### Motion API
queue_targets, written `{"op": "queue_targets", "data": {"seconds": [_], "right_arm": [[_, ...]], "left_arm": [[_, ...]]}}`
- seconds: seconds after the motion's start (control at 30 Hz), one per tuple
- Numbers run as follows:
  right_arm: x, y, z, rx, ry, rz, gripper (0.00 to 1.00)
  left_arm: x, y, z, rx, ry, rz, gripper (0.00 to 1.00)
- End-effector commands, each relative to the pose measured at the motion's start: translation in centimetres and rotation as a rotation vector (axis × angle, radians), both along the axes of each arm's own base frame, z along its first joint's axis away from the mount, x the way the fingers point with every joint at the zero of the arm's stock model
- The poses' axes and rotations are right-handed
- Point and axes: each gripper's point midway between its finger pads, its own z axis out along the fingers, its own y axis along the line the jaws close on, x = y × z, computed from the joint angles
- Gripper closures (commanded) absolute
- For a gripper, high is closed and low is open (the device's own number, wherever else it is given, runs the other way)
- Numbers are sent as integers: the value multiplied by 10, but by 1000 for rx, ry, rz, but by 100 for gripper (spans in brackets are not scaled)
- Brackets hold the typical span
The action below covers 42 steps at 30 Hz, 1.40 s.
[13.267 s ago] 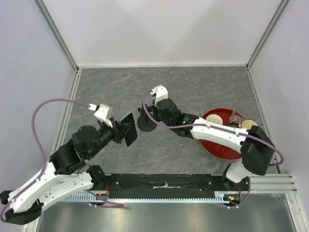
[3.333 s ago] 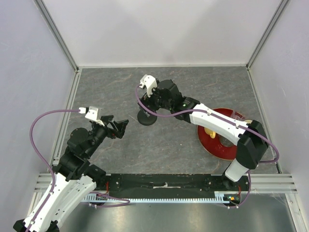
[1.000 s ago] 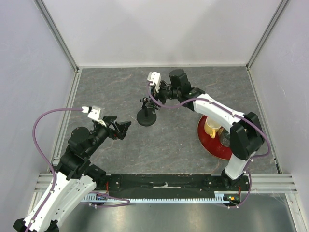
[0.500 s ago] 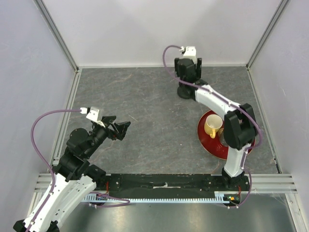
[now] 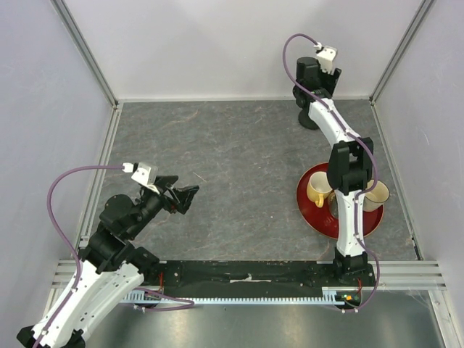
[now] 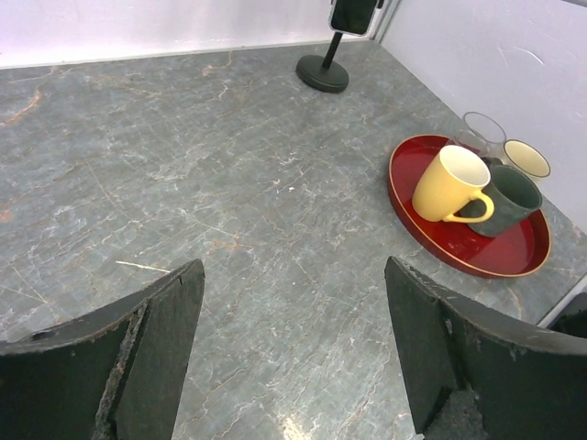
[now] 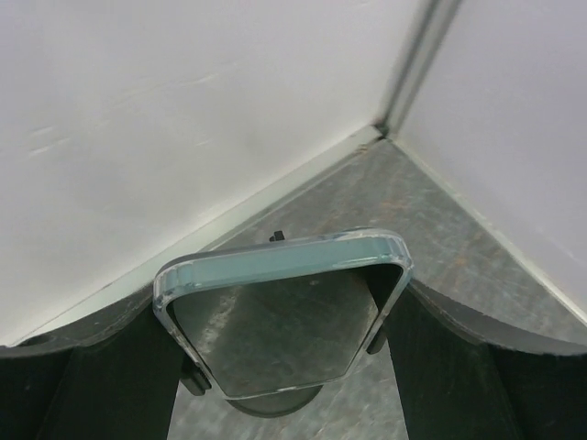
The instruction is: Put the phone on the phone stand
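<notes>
The right gripper (image 7: pixel 282 298) is spread wide, its fingers pinching both side edges of the phone (image 7: pixel 275 348). The phone sits clamped on the phone stand (image 6: pixel 323 71) directly beneath the gripper. The left gripper (image 6: pixel 293 273) gapes, holding nothing.

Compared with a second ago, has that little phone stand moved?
Yes. The phone stand has shifted from mid-table toward the far right corner, close to the back wall.

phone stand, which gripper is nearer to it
Right. The right gripper is at the phone stand, clasping the phone on it; the left gripper is far off at the front left.
</notes>
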Motion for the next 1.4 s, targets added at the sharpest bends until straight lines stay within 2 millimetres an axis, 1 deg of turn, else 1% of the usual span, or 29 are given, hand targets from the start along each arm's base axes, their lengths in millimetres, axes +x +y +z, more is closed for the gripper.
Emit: {"op": "queue_targets", "data": {"seconds": [0.0, 0.1, 0.13, 0.17, 0.23, 0.27, 0.33, 0.37, 0.43, 0.47, 0.5, 0.53, 0.57, 0.63, 0.67, 0.7, 0.73, 0.77, 0.87, 1.1, 1.13, 1.2, 1.23, 1.27, 1.3, 1.37], "right_arm": [[-2, -53, 65, 10, -205, -187, 100], [1, -75, 62, -29, -192, -242, 100], [0, -80, 66, -47, -186, -253, 100], [2, -92, 64, -54, -194, -272, 100], [4, -102, 71, -73, -212, -282, 100], [4, -114, 67, -94, -195, -301, 100], [6, -126, 70, -93, -211, -310, 100], [7, -138, 66, -97, -205, -322, 100], [7, -149, 69, -113, -206, -343, 100], [10, -158, 63, -113, -202, -339, 100], [12, -161, 61, -111, -205, -336, 100], [12, -162, 63, -104, -220, -341, 100], [11, -178, 58, -105, -212, -358, 100], [11, -185, 60, -85, -240, -381, 100], [13, -189, 55, -86, -239, -385, 100], [14, -192, 55, -92, -240, -387, 100], [14, -194, 62, -90, -262, -392, 100], [17, -198, 55, -92, -257, -392, 100], [19, -205, 52, -82, -267, -391, 100], [23, -205, 42, -74, -263, -384, 100], [23, -206, 39, -76, -253, -386, 97], [23, -205, 36, -76, -245, -378, 87], [23, -205, 34, -75, -237, -372, 74], [24, -203, 33, -72, -236, -369, 68], [24, -202, 31, -68, -227, -360, 54], [26, -200, 32, -66, -222, -340, 36]], "left_arm": [[-2, -3, 8, -23, -22, -11, 15], [-3, -5, 9, -23, -24, -17, 15], [-3, -4, 10, -24, -27, -17, 15], [-4, -5, 10, -25, -28, -19, 15], [-6, -7, 10, -25, -28, -29, 15], [-7, -7, 11, -28, -32, -32, 15], [-8, -7, 12, -29, -35, -34, 15], [-8, -7, 12, -30, -36, -36, 15], [-8, -7, 11, -26, -34, -34, 15], [-8, -8, 10, -25, -30, -37, 15], [-8, -8, 9, -24, -29, -39, 15], [-9, -8, 11, -27, -32, -40, 15], [-10, -9, 11, -26, -33, -45, 15], [-10, -9, 10, -24, -31, -48, 15], [-10, -10, 10, -23, -30, -51, 15], [-10, -11, 9, -21, -27, -54, 15], [-9, -9, 8, -17, -25, -37, 15], [-8, -10, 8, -15, -24, -39, 15], [-8, -10, 6, -10, -18, -34, 15], [-7, -9, 7, -7, -22, -27, 16], [-7, -9, 7, -8, -23, -28, 16], [-6, -9, 8, -8, -23, -27, 16], [-6, -8, 6, -6, -21, -24, 16], [-6, -9, 7, -7, -22, -25, 16], [-6, -9, 7, -5, -22, -24, 16], [-5, -8, 6, -3, -19, -21, 16]]}}
